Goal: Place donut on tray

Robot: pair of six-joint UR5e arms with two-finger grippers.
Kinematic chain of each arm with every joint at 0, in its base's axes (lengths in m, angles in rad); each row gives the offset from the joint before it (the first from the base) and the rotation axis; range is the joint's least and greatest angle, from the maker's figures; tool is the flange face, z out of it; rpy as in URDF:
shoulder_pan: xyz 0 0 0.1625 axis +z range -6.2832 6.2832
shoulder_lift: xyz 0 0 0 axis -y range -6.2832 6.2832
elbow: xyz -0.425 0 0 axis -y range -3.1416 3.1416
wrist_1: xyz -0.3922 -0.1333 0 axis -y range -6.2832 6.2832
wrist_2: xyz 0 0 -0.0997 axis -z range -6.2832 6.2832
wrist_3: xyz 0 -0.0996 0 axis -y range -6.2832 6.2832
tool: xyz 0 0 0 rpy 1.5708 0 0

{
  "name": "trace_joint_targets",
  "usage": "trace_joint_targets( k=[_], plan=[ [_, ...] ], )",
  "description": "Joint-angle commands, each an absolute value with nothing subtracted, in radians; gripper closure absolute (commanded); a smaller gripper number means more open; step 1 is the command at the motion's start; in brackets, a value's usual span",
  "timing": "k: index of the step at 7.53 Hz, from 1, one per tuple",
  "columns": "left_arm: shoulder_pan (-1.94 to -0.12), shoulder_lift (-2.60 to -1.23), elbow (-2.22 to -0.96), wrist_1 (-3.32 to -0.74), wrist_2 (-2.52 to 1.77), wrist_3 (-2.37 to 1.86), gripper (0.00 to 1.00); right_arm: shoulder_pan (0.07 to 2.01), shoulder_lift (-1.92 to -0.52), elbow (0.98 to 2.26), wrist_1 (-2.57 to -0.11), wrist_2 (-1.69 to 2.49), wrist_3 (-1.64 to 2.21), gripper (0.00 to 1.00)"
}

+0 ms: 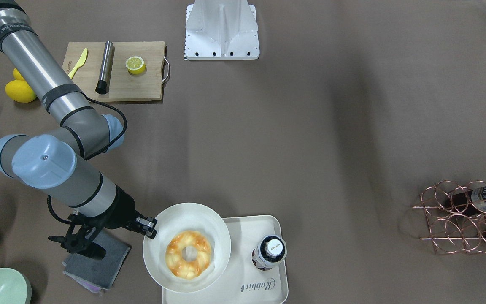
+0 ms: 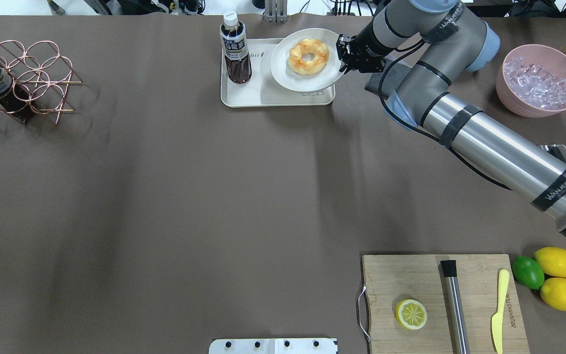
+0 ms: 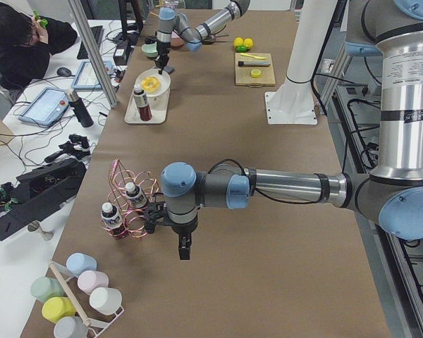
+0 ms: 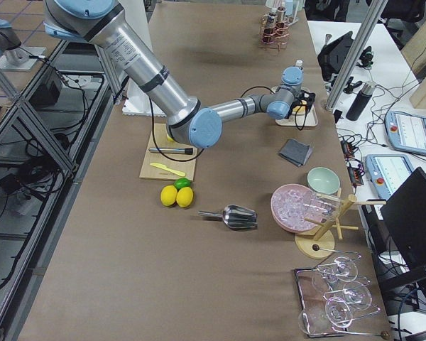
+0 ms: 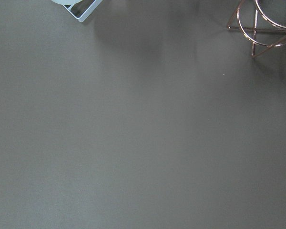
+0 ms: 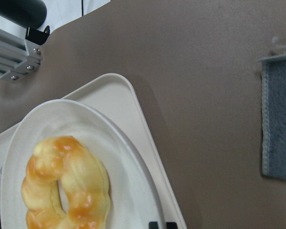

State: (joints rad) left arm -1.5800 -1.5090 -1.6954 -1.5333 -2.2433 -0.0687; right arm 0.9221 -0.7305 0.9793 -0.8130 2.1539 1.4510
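Jaws of the outstretched right arm pinch the plate rim, donut aboard, over the tray.

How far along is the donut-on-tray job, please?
Done: the donut sits on the plate, which overlaps the tray. In hand: the right gripper pinches the plate's rim. Remaining: releasing and withdrawing; whether the plate rests on the tray is unclear.

The near right arm stretched from the desk's robot-side edge across to the cream tray at the opposite edge. A wooden cutting board lay by the robot-side edge, with two lemons just beside it. Toward the near end sat a metal scoop, a pink bowl and a grey cloth.
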Motion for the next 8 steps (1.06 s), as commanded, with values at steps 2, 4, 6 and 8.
trace_joint_targets(
  k=[2,4,6,8],
  plan=[
    [-1.58,-1.514,-1.703,-1.532,-2.244,-0.069,0.02,0.884,-0.598,0.807,-0.808,2.045,1.451,1.0],
    [-1.58,-1.522,-1.701,-1.531,-2.243,-0.069,0.02,0.873,-0.597,0.805,-0.807,2.025,1.451,1.0],
    [-1.58,-1.531,-1.698,-1.529,-2.241,-0.069,0.02,0.864,-0.597,0.805,-0.807,2.011,1.451,1.0],
    [-1.58,-1.532,-1.701,-1.529,-2.241,-0.071,0.02,0.841,-0.588,0.805,-0.807,1.936,1.453,0.0]
  ],
)
